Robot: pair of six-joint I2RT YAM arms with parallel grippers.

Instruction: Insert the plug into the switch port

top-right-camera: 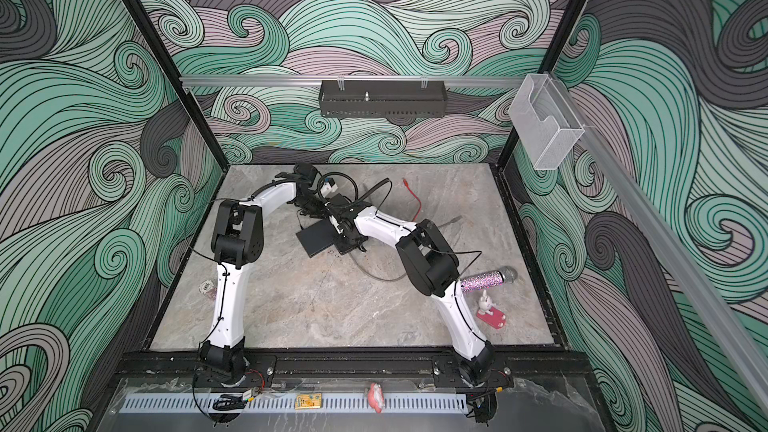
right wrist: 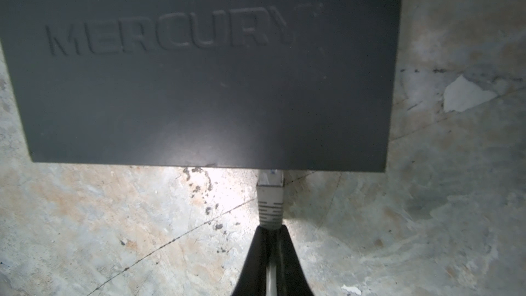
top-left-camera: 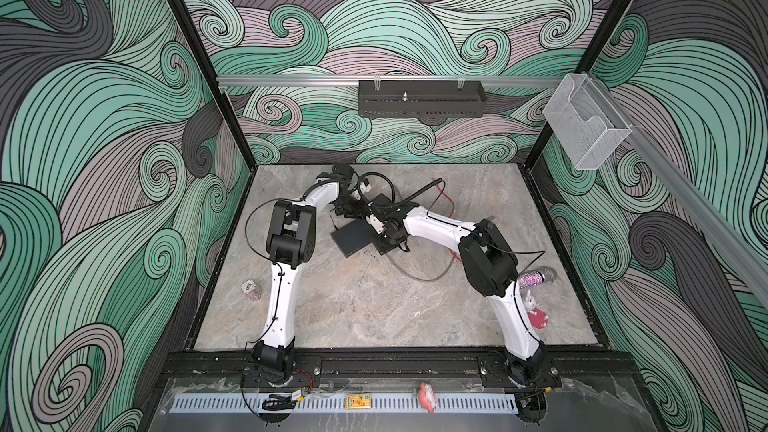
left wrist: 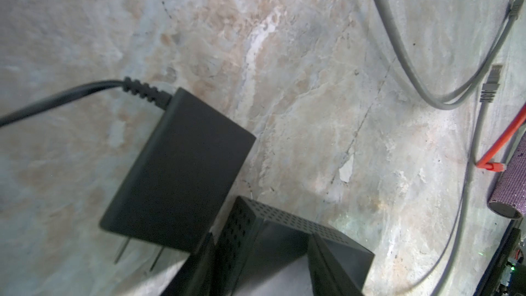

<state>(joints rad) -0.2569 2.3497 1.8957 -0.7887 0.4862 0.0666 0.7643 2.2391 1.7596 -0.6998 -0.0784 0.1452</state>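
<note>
Right pincer [right wrist: 271, 230] nips cable [right wrist: 270, 277] behind the plug [right wrist: 270, 195], left pincer [left wrist: 262, 236] clamps the switch [right wrist: 199, 86] — your plug may tilt, jam.

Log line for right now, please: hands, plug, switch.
left hand: grips switch corner | right hand: clamps grey plug at its boot | plug tip at switch edge, seating unclear

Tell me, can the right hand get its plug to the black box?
Probably yes: the right hand pinches the grey plug, whose tip meets the edge of the switch, with nothing between them.
</note>
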